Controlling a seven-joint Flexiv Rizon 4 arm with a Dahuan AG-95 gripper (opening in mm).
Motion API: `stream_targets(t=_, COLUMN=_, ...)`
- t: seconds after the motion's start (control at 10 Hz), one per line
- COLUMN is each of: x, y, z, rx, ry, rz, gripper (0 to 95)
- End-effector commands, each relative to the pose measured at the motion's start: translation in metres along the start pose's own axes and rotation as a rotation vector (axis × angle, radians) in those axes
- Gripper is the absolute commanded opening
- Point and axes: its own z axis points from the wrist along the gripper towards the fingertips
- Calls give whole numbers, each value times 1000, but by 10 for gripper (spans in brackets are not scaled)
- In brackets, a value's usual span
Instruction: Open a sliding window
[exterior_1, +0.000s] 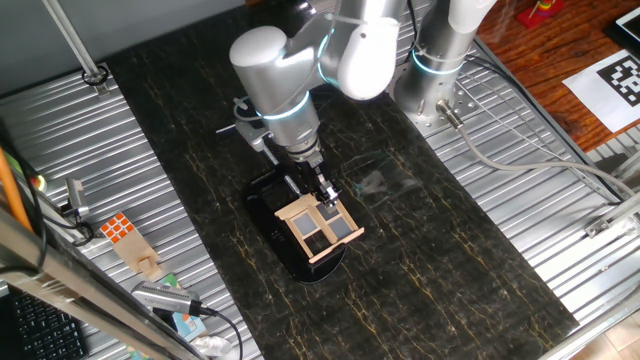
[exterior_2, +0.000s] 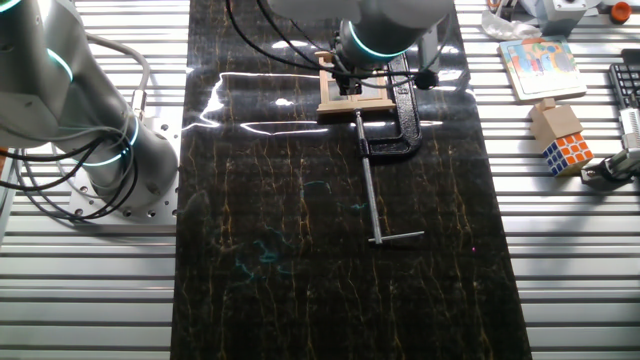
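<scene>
The sliding window (exterior_1: 318, 226) is a small tan wooden frame with cross bars and dark panes in a black rounded clamp (exterior_1: 300, 262), in the middle of the dark mat. In the other fixed view the window (exterior_2: 356, 103) sits at the far end of the mat, held by a black C-clamp (exterior_2: 398, 128). My gripper (exterior_1: 325, 193) points down at the window's far edge, fingertips together and touching the frame. In the other view the gripper (exterior_2: 344, 82) is largely hidden by the wrist.
An orange-and-white cube (exterior_1: 118, 228) beside a wooden block lies on the ribbed metal left of the mat; it also shows in the other view (exterior_2: 567, 150). The clamp's long screw bar (exterior_2: 372, 190) reaches partway along the mat. A second arm's base (exterior_2: 110, 150) stands beside the mat.
</scene>
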Motion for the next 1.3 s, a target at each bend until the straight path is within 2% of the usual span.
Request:
stream_targets(t=0.1, x=0, y=-1, z=-1, rx=5, ry=-6, rz=0, gripper=0)
stream_targets(t=0.3, x=0, y=-1, z=-2, rx=-1, ry=-6, rz=1, gripper=0)
stream_targets(t=0.5, x=0, y=-1, z=-2, rx=7, ry=17, rz=12, gripper=0)
stream_targets(t=0.7, x=0, y=-1, z=-2, rx=87, ry=47, rz=-1, gripper=0)
stream_targets(t=1.0, x=0, y=-1, z=-2, rx=94, ry=43, rz=1, gripper=0)
stream_targets(t=1.3, x=0, y=-1, z=-2, rx=87, ry=40, rz=-11, gripper=0)
